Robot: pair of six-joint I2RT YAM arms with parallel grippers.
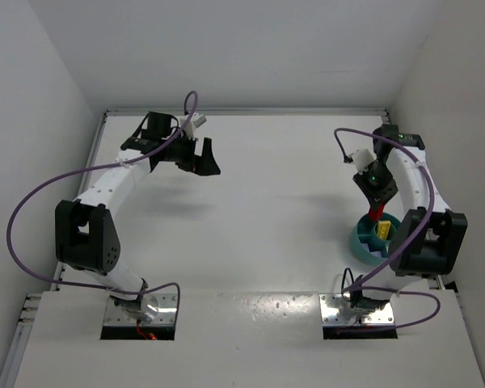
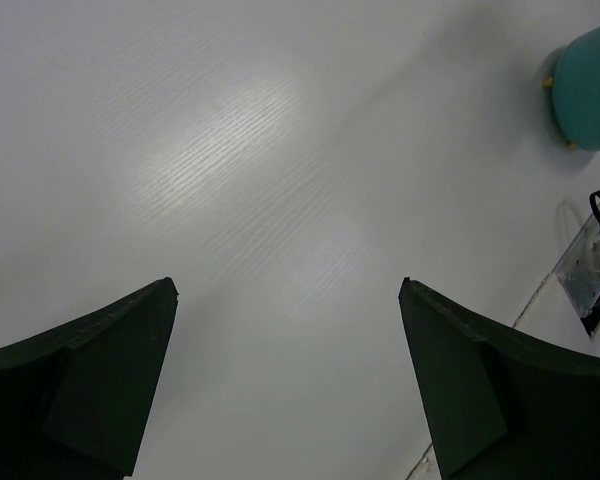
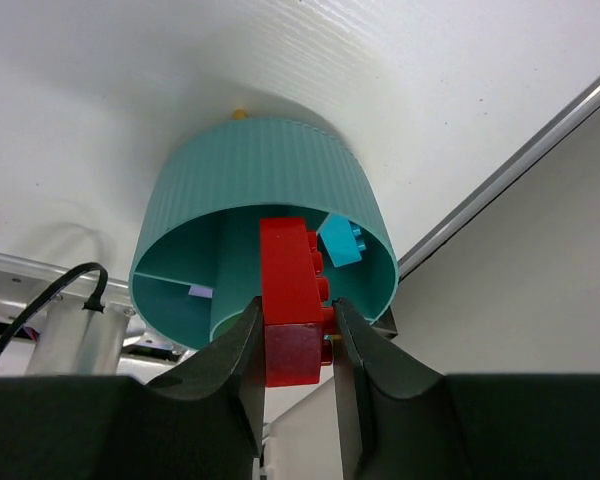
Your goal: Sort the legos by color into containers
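My right gripper [image 3: 294, 318] is shut on a red lego [image 3: 292, 295] and holds it just above the round teal dish [image 3: 270, 170]. In the top view the red lego [image 1: 377, 213] points down at the dish [image 1: 362, 239], where a yellow lego [image 1: 383, 230] lies. The right wrist view shows a cyan lego [image 3: 337, 240] in one compartment and a pale brick [image 3: 200, 292] in another. My left gripper [image 1: 199, 155] is open and empty just left of the middle of the table, well away from the dish [image 2: 590, 85].
White walls close the table at the back and both sides. A raised white ledge [image 1: 250, 335] with the two arm bases runs along the near edge. A metal rail [image 3: 520, 165] lies beside the dish on the right.
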